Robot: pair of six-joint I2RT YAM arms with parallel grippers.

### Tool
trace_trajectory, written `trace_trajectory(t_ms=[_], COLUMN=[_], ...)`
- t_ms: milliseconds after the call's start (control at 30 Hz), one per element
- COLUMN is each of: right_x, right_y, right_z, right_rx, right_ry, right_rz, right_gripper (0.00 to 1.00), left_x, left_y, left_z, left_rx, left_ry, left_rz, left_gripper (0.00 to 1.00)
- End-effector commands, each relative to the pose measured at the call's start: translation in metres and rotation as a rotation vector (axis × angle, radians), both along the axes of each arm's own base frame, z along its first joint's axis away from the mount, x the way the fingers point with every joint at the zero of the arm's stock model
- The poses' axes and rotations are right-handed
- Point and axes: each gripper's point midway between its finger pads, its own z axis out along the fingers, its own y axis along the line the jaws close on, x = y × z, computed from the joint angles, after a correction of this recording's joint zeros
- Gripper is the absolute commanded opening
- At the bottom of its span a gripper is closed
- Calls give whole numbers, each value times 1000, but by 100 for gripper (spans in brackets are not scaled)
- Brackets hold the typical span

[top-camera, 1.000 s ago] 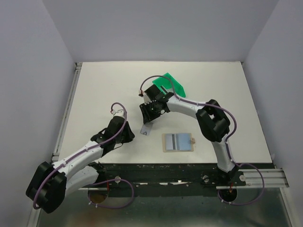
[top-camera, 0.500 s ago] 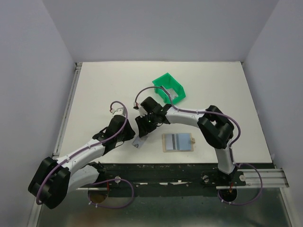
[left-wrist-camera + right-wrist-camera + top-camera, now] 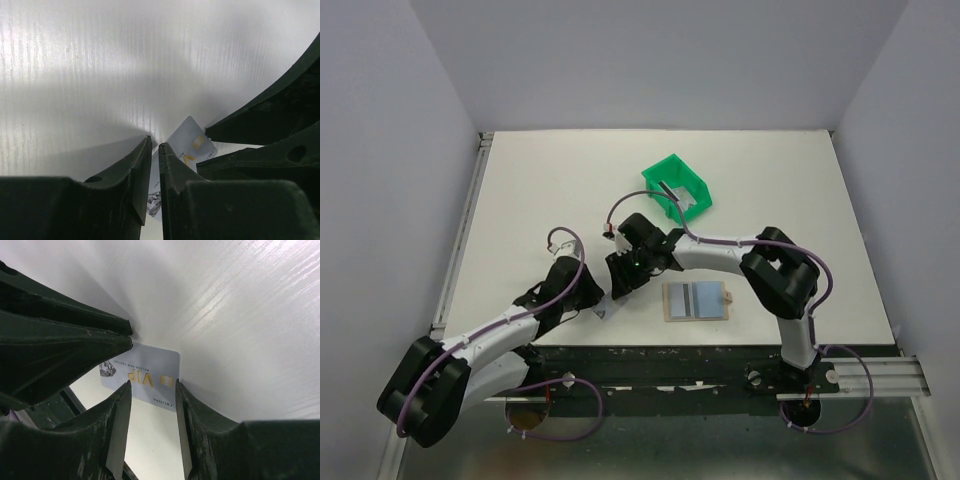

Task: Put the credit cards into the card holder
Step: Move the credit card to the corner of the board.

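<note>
Right gripper (image 3: pixel 617 284) has swung down and left from beside the green bin (image 3: pixel 677 188) over the last second to meet the left gripper (image 3: pixel 598 300) at the lower centre of the top view.
Between the two a credit card (image 3: pixel 150 371), silver-grey with gold "VIP" lettering, shows against the white table (image 3: pixel 540 200), near its bottom edge. In the right wrist view the right gripper's fingers stand apart, straddling the card's near edge, while the left gripper's dark tips meet the card's upper left corner. In the left wrist view the left gripper's fingers are drawn almost together with only a thin slit between, the card showing beyond them; whether they pinch it cannot be told. Right of both grippers and apart from them, the card holder (image 3: pixel 697 301) lies spread open, pale blue inside.
</note>
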Motion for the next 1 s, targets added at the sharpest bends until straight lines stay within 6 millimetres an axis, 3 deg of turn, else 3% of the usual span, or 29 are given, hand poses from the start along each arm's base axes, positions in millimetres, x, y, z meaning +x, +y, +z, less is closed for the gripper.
trace_trajectory(t_ms=[0,233,533,967], right_x=[-23,-30,-33,-41], right_y=[-18,-20,-24,-30], right_z=[-21,-16,-15,-18], right_rx=[-79,-73,-75,-69], right_ry=[63,65,66,84], right_rz=[3,5,-3,-11], right_gripper=[49,49,49,49], left_x=[-19,-32,-67,-90], left_y=[-4,-7,-11,-20], left_z=[-10,-14,-21,-24], left_rx=[-79,-101,-103,-90], left_ry=[42,83,165,202], left_rz=[-15,-26,-34,-50], left_gripper=[29,29,29,29])
